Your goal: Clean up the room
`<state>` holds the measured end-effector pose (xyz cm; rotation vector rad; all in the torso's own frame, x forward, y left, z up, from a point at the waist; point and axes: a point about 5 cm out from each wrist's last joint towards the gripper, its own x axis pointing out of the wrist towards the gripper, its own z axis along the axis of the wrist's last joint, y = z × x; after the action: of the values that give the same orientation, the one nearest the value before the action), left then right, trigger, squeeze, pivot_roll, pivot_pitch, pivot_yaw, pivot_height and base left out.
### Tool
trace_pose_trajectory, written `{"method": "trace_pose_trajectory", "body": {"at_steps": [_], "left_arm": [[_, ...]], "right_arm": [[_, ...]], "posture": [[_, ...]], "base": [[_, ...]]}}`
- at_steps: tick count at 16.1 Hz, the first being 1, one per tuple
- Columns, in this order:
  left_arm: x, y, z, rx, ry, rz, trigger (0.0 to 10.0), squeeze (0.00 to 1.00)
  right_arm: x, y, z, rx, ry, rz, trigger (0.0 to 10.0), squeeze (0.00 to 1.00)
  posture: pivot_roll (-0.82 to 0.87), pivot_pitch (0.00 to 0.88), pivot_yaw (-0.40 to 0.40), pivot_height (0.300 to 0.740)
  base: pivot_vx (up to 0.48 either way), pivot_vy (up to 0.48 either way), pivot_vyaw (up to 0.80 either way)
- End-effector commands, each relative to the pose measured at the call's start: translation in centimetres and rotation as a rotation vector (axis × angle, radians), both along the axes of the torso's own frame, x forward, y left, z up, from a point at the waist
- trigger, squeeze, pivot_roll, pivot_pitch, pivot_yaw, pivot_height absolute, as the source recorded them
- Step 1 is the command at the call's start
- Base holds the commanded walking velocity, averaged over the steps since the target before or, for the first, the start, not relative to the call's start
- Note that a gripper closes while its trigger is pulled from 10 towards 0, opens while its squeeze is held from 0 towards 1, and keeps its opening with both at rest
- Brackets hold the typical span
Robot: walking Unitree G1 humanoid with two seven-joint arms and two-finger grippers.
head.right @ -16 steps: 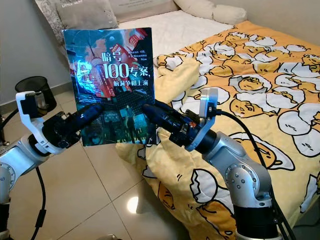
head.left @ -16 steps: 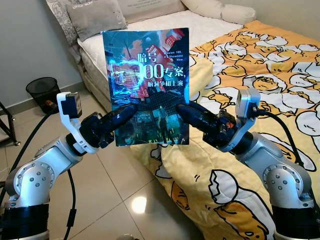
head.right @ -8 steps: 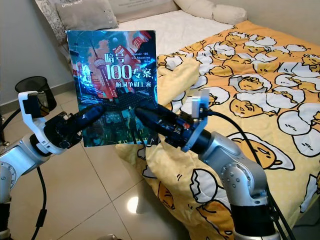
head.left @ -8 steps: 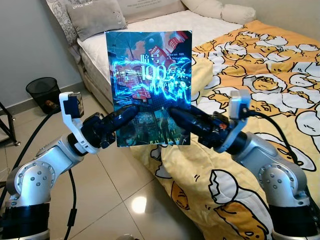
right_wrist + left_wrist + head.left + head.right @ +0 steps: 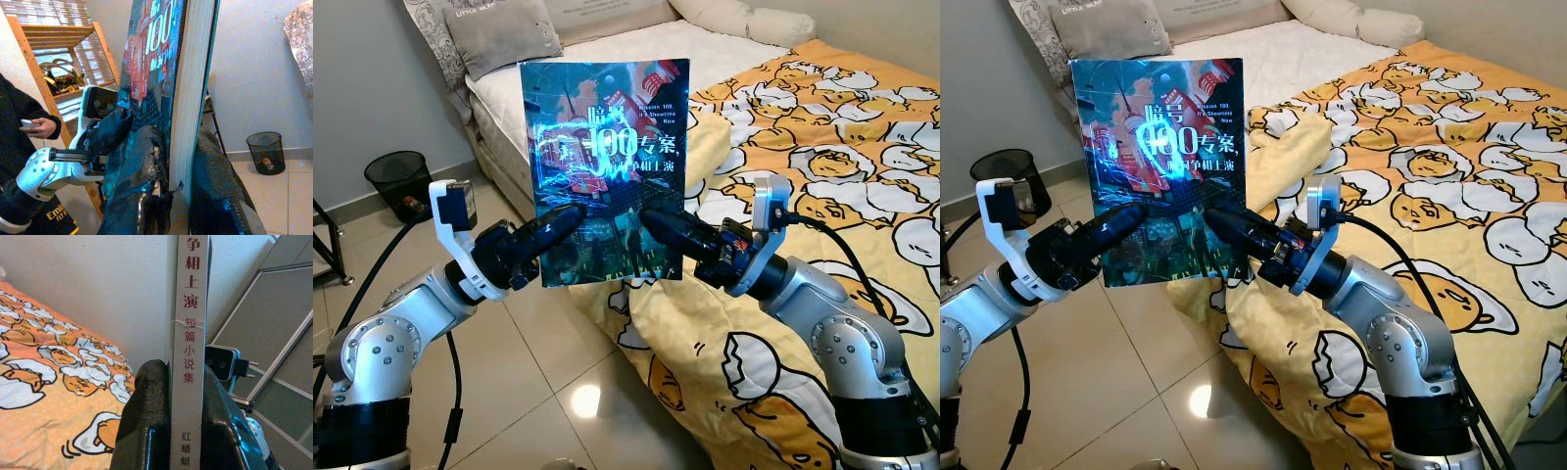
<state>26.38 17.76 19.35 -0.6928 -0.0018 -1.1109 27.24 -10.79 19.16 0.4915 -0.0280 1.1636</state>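
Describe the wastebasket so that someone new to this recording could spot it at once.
Start at the bed and look to the tiled floor by the grey wall on the robot's left. There stands the wastebasket: small, round, black wire mesh, something small lying inside it.

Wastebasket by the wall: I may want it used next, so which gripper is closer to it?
Left. The left gripper grips the book's near edge, on the wastebasket side; the right gripper clamps the far edge, beside the bed.
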Motion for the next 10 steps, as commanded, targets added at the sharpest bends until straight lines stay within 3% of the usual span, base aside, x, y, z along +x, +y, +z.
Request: {"method": "trace_pose_trajectory", "body": {"at_steps": [1,2,4,5,6,9,10], "left_arm": [[0.2,-0.1,0.8,0.042,-0.021,0.014,5.2,0.00],[0.5,-0.2,0.6,0.043,0.018,0.014,10.0,0.00],[1.2,-0.3,0.4,0.069,0.051,0.053,10.0,0.00],[1.8,-0.1,0.1,0.116,0.041,0.135,10.0,0.00],[2.1,-0.1,0.0,0.118,0.052,0.164,10.0,0.86],[3.3,0.5,-0.8,0.212,0.048,0.335,10.0,0.86],[4.2,1.3,-1.5,0.242,0.081,0.493,10.0,0.88]], "right_arm": [[0.4,0.1,0.3,-0.006,-0.010,-0.010,0.0,0.00],[0.3,0.1,0.4,-0.004,-0.012,-0.008,0.0,0.00],[0.2,0.0,0.4,-0.001,-0.012,-0.009,0.0,0.00],[0.2,-0.1,0.4,0.002,-0.009,-0.009,0.0,0.00],[0.2,-0.1,0.4,0.002,-0.008,-0.011,0.0,0.00],[0.4,-0.1,0.1,-0.006,-0.001,-0.028,0.0,0.00],[0.4,-0.3,-0.4,-0.020,0.011,-0.069,0.0,0.00]], "posture": [[-0.01,0.000,0.082,0.740],[-0.01,0.000,0.082,0.740],[0.00,0.000,0.073,0.740],[0.00,0.000,0.073,0.740],[0.00,0.000,0.068,0.740],[-0.01,0.000,0.084,0.740],[-0.02,0.000,0.089,0.740]], "base": [[0.000,0.000,0.00],[0.000,0.000,0.00],[0.000,0.000,0.00],[0.000,0.000,0.00],[0.000,0.000,0.00],[0.000,0.000,0.00],[0.000,0.000,0.00]]}}
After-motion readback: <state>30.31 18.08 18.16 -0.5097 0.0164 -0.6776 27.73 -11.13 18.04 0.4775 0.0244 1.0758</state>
